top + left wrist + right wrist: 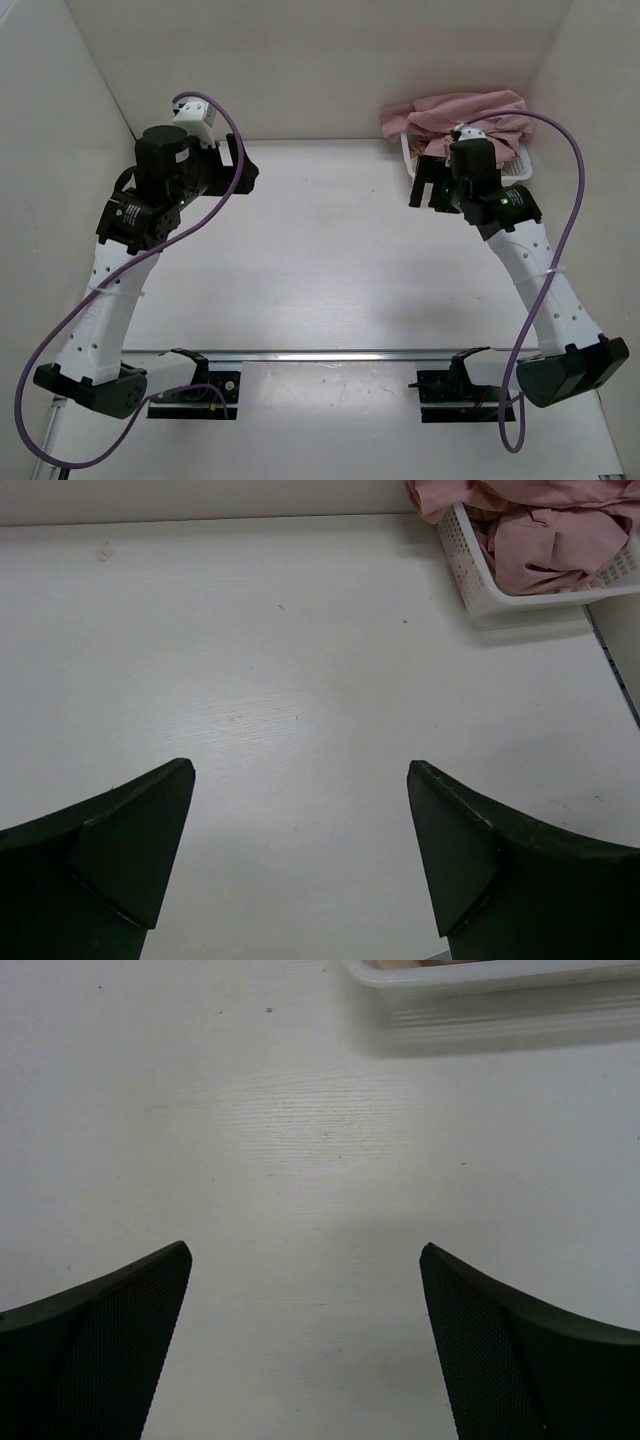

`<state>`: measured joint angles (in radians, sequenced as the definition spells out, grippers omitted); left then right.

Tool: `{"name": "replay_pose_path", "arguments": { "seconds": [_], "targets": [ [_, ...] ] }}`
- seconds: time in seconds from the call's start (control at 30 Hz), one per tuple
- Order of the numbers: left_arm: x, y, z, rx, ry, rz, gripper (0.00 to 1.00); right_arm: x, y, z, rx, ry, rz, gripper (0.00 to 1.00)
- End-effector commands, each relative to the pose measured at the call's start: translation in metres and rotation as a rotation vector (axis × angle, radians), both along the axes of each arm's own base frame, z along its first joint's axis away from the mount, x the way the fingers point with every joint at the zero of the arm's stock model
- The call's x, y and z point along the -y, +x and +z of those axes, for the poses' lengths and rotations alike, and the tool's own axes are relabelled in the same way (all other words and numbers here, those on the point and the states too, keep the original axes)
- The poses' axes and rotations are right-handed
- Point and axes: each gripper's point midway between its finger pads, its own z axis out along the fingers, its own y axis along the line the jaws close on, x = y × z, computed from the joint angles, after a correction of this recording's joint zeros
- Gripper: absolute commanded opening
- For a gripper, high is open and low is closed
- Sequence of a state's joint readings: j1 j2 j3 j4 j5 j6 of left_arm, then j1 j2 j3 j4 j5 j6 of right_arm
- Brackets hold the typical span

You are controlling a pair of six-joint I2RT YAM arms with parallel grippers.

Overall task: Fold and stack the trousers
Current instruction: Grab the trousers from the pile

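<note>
- Left gripper (300,825): spread wide, holding nothing, above the desk (250,660).
- Right gripper (305,1300): wide apart too, empty, near the white basket (480,972).
- Trousers (470,112): bunched in the white basket at the far right corner, spilling over its rim.

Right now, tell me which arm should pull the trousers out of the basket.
Right. The right gripper hangs open just in front of the white basket that holds the trousers. The left gripper, also open, is well off to the other side and would likely need a longer reach.

Soft creased cloth trousers (540,550), perforated plastic basket (465,568), smooth matt table (300,660)
</note>
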<state>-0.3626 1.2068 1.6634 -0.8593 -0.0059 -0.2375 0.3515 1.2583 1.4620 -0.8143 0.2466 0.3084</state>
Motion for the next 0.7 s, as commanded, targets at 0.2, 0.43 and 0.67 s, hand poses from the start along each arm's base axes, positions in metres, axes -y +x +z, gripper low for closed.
{"name": "replay_pose_path", "arguments": {
  "seconds": [0.2,0.43,0.67],
  "targets": [
    [-0.008,-0.004,0.010,0.032,-0.024,0.039,1.00,0.029,-0.003,0.011,0.058,-0.045,-0.153,1.00],
    [0.003,0.007,-0.014,-0.037,-0.010,0.008,1.00,0.094,0.042,0.006,0.012,-0.026,-0.415,1.00],
    [0.013,0.023,-0.042,-0.124,-0.004,-0.002,1.00,0.119,0.133,-0.013,-0.100,0.107,-0.424,1.00]
  ]
}}
